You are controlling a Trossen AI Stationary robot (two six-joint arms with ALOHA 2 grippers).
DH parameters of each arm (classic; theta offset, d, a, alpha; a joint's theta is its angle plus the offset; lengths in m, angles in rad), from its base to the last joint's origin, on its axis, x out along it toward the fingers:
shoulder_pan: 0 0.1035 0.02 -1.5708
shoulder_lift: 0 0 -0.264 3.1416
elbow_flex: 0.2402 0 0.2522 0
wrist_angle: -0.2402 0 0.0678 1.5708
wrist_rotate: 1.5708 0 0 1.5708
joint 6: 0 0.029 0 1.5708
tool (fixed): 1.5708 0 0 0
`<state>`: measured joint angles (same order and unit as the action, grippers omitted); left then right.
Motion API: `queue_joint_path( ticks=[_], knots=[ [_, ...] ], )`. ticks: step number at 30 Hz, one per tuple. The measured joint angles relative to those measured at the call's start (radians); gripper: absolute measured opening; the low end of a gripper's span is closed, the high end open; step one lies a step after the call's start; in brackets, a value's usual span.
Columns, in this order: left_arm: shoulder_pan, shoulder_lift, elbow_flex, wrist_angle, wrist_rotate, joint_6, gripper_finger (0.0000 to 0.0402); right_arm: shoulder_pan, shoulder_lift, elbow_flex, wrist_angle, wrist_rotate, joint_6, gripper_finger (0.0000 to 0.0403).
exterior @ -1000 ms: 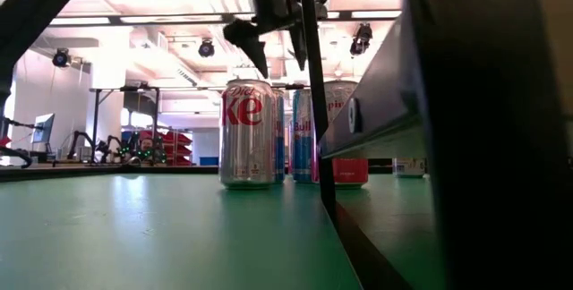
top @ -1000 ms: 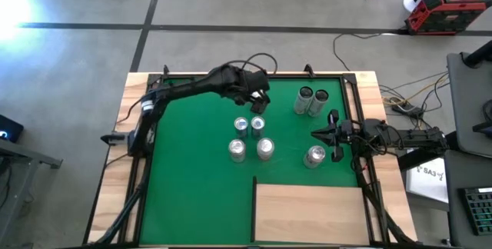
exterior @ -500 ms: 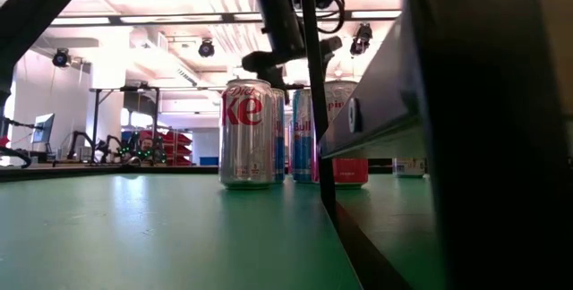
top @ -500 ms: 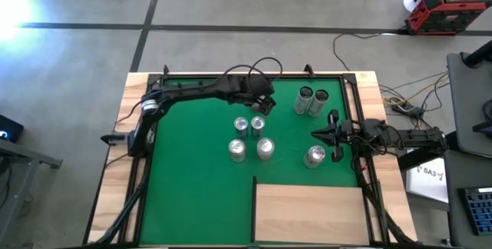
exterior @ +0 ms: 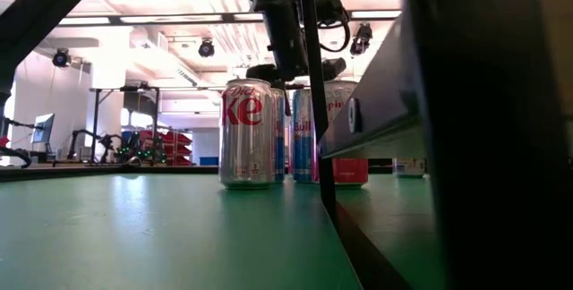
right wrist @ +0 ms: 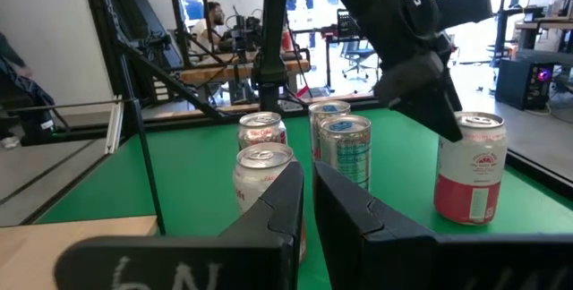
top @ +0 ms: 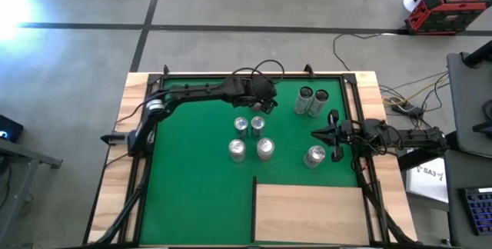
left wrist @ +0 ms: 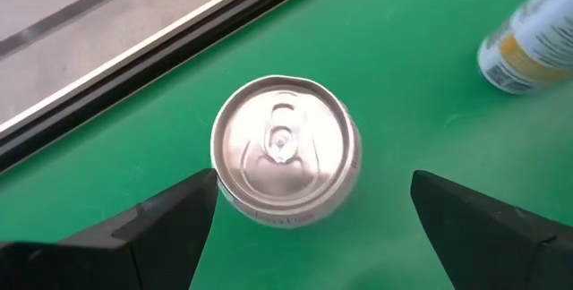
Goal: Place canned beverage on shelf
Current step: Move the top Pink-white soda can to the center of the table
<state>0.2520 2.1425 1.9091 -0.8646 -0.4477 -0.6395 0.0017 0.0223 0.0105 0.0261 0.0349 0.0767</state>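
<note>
A silver-topped can with a red and white side (left wrist: 285,147) stands upright on the green mat (top: 192,164) near its far edge. It also shows in the right wrist view (right wrist: 470,169). My left gripper (left wrist: 313,191) hangs open just above it, one finger on either side of the can's top and apart from it; from above (top: 261,107) it hides the can. The shelf (top: 311,212), a pale wood panel, lies at the mat's near right. My right gripper (top: 336,135) rests shut at the right edge.
Several more cans stand on the mat: a group (top: 250,137) just nearer than the left gripper, two (top: 311,101) at the far right, one (top: 314,156) by the right gripper. Black rails (top: 231,76) border the mat. People sit beyond the table (right wrist: 215,21).
My left gripper has come down toward the can's top and tipped further downward, staying open. The cans have not moved.
</note>
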Motion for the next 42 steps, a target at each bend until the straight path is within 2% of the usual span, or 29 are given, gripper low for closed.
queue_joint_path(
  ticks=[10, 14, 21, 28, 38, 42],
  knots=[
    [0.014, 0.039, 0.008, -0.009, -0.003, -0.027, 0.0343, 0.0, 0.0, 0.0, 0.0, 0.0, 0.0, 0.0022],
    [0.015, 0.047, 0.007, -0.022, 0.002, -0.026, 0.0309, 0.0, 0.0, 0.0, 0.0, 0.0, 0.0, 0.0022],
    [0.015, 0.047, 0.007, -0.019, 0.008, -0.026, 0.0224, 0.0, 0.0, 0.0, 0.0, 0.0, 0.001, 0.0022],
    [0.013, 0.047, 0.007, -0.024, 0.016, -0.03, 0.0221, 0.0, 0.0, 0.0, 0.0, 0.0, -0.001, 0.0022],
    [0.013, 0.045, 0.007, -0.042, 0.042, -0.071, 0.0247, 0.0, 0.0, 0.0, 0.0, 0.0, -0.001, 0.0022],
    [0.014, 0.045, 0.014, -0.043, 0.045, -0.077, 0.0271, 0.0, 0.0, 0.0, 0.0, 0.0, -0.001, 0.0022]
  ],
)
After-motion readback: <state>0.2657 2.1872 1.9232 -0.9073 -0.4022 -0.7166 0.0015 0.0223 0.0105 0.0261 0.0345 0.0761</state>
